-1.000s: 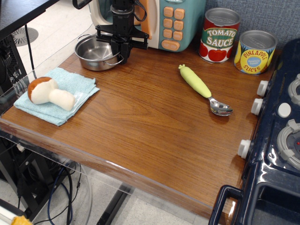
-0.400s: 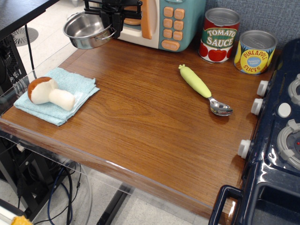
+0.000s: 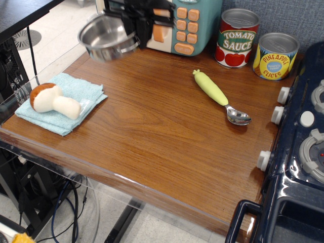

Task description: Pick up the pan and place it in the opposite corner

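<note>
Only one view here, looking down over the desk point(image 3: 167, 136).

Upper left of the frame: the pan point(image 3: 107, 38) is up in the air, clear of the wood, hanging off the claw point(image 3: 137, 30), which is clamped on its right rim. It's motion-blurred and tipped a bit, which makes sense when it's gripped by one edge rather than the middle. The claw sits right in front of the toy microwave point(image 3: 174, 23), so I'd guess the height is there to carry the pan over the stuff lying around.

Left edge: a blue cloth point(image 3: 76, 98) with a toy mushroom point(image 3: 50, 100) on it, well apart from the pan.

Top right: two cans, tomato sauce point(image 3: 238, 38) and pineapple point(image 3: 275, 55), side by side against the back wall.

Middle right: a green-handled spoon point(image 3: 218, 96) lying diagonally, well off to the right of the pan.

Lower right: the bare desk corner point(image 3: 223, 190) next to the navy stove point(image 3: 298, 152) looks free. Pickup looks done; the carry is what's left, and that one-sided grip could let the pan swing.
</note>
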Controlling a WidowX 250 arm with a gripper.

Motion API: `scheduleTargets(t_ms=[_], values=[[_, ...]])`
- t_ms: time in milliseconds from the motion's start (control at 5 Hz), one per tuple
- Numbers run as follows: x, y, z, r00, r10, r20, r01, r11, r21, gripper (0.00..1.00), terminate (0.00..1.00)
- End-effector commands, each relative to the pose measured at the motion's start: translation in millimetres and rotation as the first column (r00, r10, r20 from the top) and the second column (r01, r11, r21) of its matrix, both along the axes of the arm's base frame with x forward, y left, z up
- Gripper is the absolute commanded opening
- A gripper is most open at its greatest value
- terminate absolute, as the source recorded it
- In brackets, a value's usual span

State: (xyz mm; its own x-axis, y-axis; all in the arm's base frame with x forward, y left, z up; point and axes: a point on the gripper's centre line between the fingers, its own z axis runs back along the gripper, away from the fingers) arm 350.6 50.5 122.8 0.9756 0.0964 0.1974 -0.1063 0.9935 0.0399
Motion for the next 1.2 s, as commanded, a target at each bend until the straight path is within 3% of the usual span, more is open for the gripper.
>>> scheduleTargets(t_ms=[0,200,400,1000], values=[[-61,-64,4,0.993,-0.117,0.028,0.116,0.992,0.04,0.0,0.0],[-86,-92,-18,0.987,-0.164,-0.005,0.164,0.986,0.036,0.0,0.0],[-100,-117,-40,0.972,-0.233,-0.031,0.235,0.97,0.069,0.0,0.0],[-107,-150,-87,0.952,-0.296,-0.082,0.305,0.943,0.137,0.0,0.0]])
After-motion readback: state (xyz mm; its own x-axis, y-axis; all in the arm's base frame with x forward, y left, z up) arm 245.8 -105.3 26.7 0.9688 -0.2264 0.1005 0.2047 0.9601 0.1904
